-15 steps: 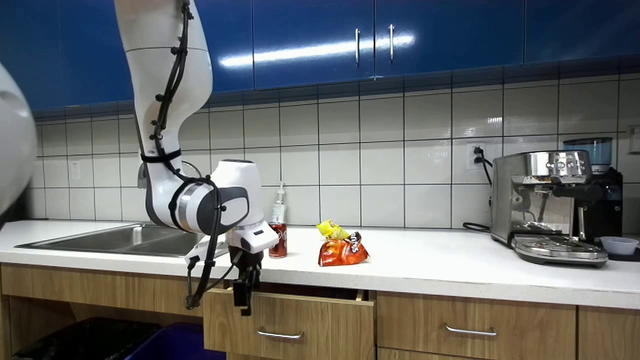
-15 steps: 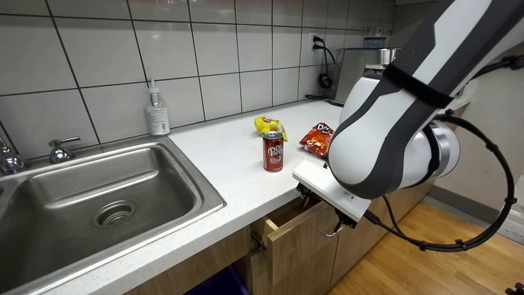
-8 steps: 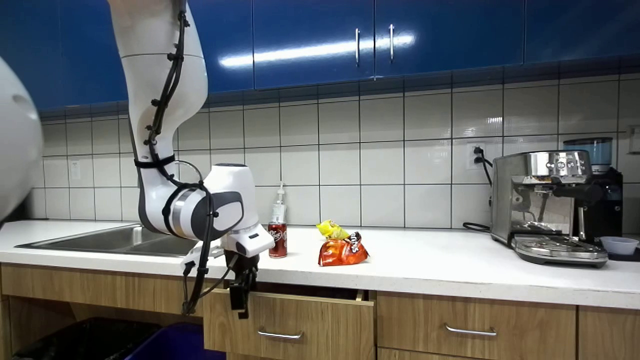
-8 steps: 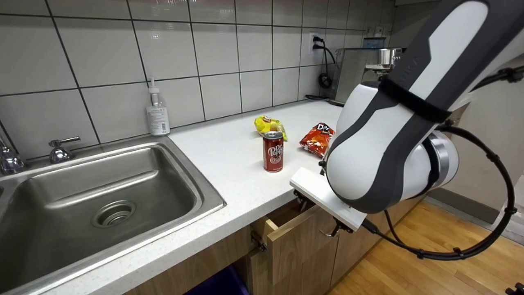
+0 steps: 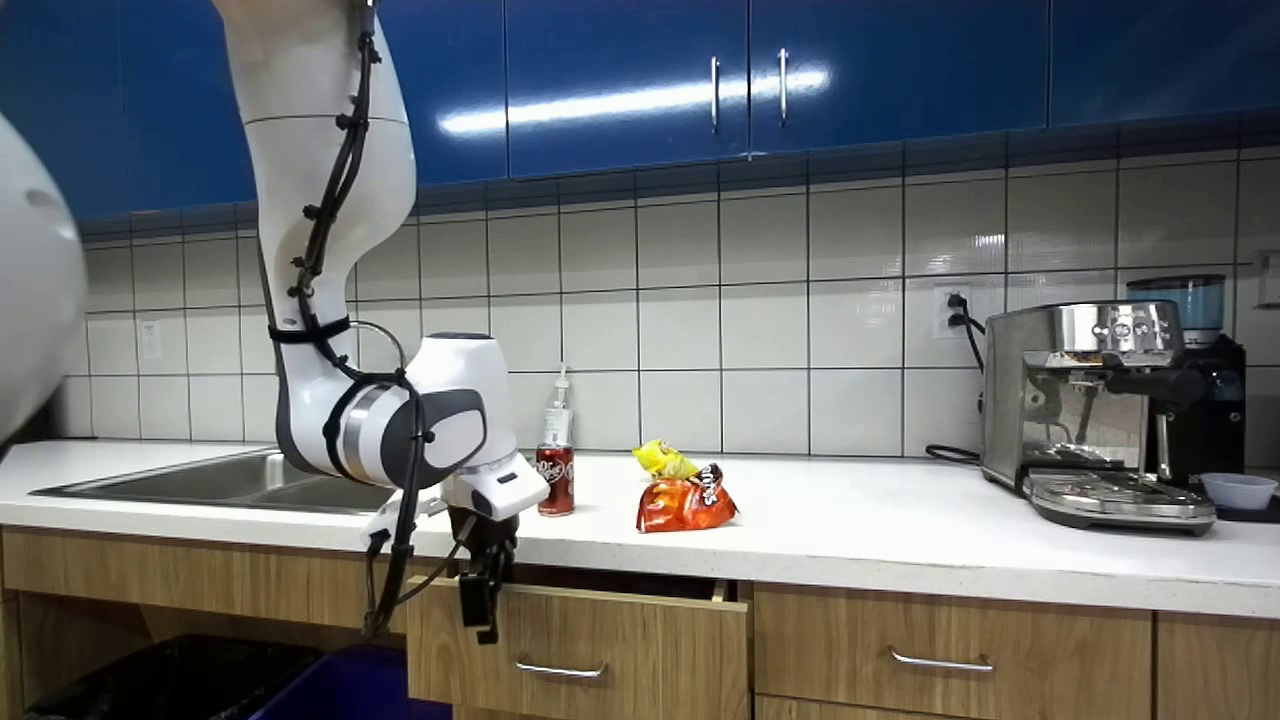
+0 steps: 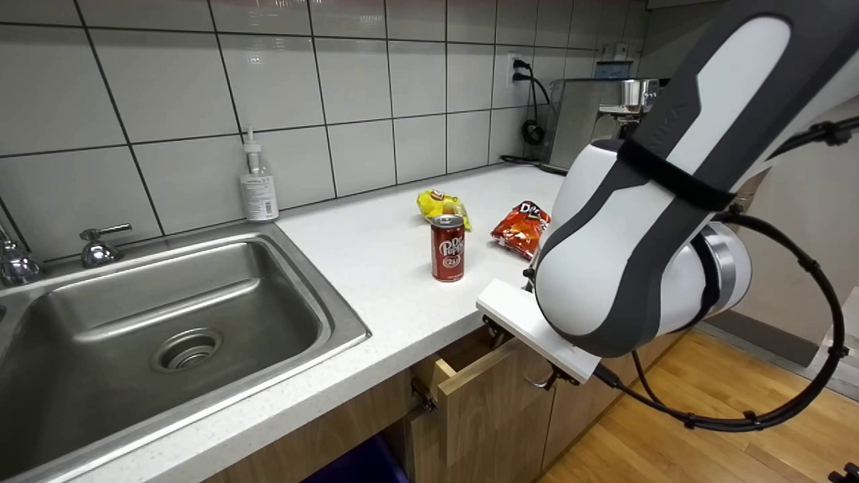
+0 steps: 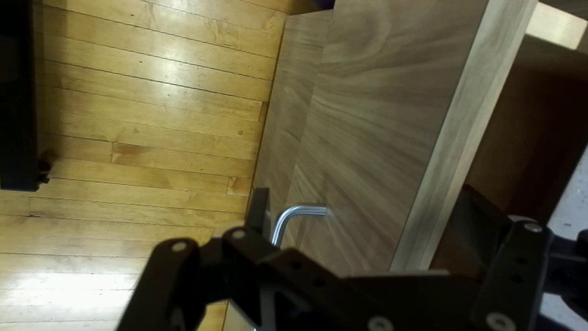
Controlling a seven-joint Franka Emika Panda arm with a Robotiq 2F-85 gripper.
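Note:
My gripper is low at the counter's front edge, jaws spread apart over a pulled-out wooden drawer. In the wrist view the drawer front lies between the two fingers. One finger is on the outer side, close to the metal handle. The opposite finger is on the inner side, within the drawer opening. Whether either touches the panel I cannot tell. Nothing is gripped. In an exterior view the arm and a white plate hide most of the gripper.
On the white counter stand a red soda can, a yellow chip bag and a red chip bag. A steel sink and a soap bottle are beside them. An espresso machine stands farther along. Bins sit below.
In an exterior view the arm has shifted slightly left and the gripper has sunk a little lower along the drawer front. Drawer, can and bags have stayed put.

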